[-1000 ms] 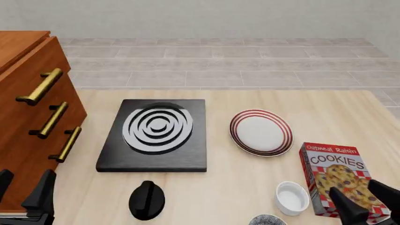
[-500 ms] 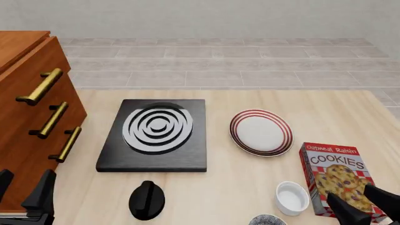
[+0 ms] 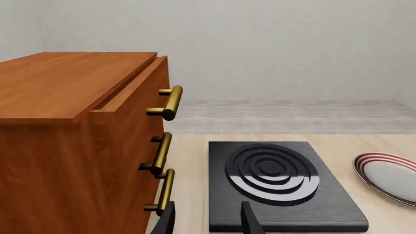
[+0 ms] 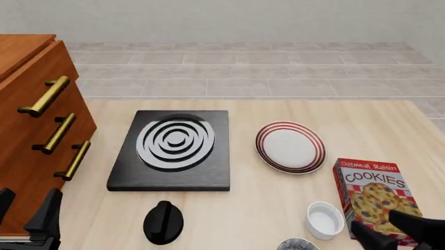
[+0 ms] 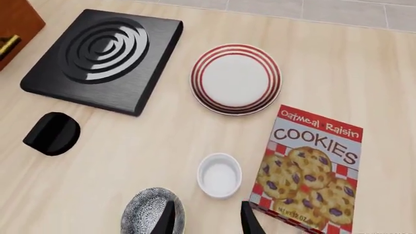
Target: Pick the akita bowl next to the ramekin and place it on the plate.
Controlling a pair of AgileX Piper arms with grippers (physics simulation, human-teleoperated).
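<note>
Since a second ago my right gripper (image 4: 396, 235) has slid down and across the cookie box (image 4: 378, 198) toward the akita bowl (image 5: 153, 212), while nothing on the table has shifted. That bowl sits just beside the ramekin (image 5: 219, 174), on the side away from the plate (image 5: 236, 79), with the cookie box close on the ramekin's other flank.

My worry is crowding: if I descend off-centre, one finger could nudge the ramekin or clip the box's corner, and a grip on the bowl's thin rim could slip or tip it.

My right gripper's fingers stand moderately apart, holding nothing and touching nothing I can see; one finger lies over the bowl's edge in my wrist view. My left gripper (image 3: 206, 222) is also parted and empty, idling near the drawer cabinet (image 3: 71, 146), beside the stove (image 3: 279, 183).
</note>
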